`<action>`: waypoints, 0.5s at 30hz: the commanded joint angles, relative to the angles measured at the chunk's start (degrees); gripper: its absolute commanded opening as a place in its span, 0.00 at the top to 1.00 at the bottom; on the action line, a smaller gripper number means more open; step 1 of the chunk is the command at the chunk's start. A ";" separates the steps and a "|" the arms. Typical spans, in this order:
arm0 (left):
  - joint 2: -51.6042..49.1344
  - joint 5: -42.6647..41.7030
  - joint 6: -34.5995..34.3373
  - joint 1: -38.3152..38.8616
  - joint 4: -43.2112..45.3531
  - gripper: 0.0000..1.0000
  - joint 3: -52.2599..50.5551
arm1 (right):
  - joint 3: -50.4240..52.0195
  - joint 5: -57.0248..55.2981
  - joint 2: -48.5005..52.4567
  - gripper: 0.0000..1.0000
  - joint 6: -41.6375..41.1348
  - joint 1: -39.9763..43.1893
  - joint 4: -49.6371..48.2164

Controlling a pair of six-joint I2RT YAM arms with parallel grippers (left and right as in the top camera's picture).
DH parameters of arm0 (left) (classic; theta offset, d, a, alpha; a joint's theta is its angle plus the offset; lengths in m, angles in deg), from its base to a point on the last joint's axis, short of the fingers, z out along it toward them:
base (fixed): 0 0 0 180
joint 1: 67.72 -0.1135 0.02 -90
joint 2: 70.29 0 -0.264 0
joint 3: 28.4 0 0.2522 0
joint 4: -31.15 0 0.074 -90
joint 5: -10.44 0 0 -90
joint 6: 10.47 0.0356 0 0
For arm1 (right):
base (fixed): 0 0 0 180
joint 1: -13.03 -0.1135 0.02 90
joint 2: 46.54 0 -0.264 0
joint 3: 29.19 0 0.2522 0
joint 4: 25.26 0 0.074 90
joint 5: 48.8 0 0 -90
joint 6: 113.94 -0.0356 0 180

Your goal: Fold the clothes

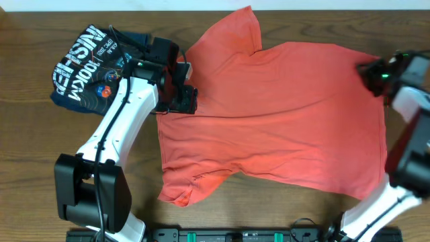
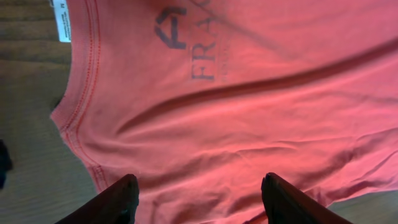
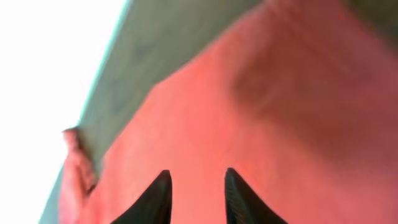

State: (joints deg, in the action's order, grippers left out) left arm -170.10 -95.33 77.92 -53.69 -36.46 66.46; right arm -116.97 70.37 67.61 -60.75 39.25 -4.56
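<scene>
Across the wooden surface (image 1: 27, 141) the orange-red T-shirt (image 1: 282, 114) lies spread, left hand (image 2: 200, 190) released above its collar (image 2: 78, 87), right hand (image 3: 198, 186) seemingly parted over the hem (image 1: 383, 144); the first fold next needs edges gripped.

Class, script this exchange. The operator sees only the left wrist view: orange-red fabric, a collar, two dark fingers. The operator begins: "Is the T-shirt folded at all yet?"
Observer: No. Overhead, the orange-red T-shirt lies spread out on the table, both sleeves out.
Operator: Where is the other arm?
Observer: The right gripper is over the hem end, opposite the collar, its jaws slightly apart with nothing between them.
Operator: Anything else nearby?
Observer: A folded dark navy shirt lies beyond the collar end, near the left gripper.
</scene>
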 commanded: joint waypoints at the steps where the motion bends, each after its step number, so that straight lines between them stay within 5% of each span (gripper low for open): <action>1: 2.29 2.25 1.55 -0.24 -0.76 0.34 1.38 | -1.86 5.51 -13.90 0.70 9.97 4.48 9.22; 9: 5.92 3.43 1.55 -0.24 -1.20 0.27 1.38 | -1.42 -16.39 -28.35 0.65 9.99 7.93 47.39; 15: 5.95 3.41 1.55 -0.24 -0.98 0.26 1.38 | 8.24 -27.69 -27.43 0.99 5.25 7.45 52.78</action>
State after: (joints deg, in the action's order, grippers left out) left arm -164.53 -92.66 78.49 -53.69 -37.38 66.51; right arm -113.86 51.86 38.61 -53.06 47.03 48.25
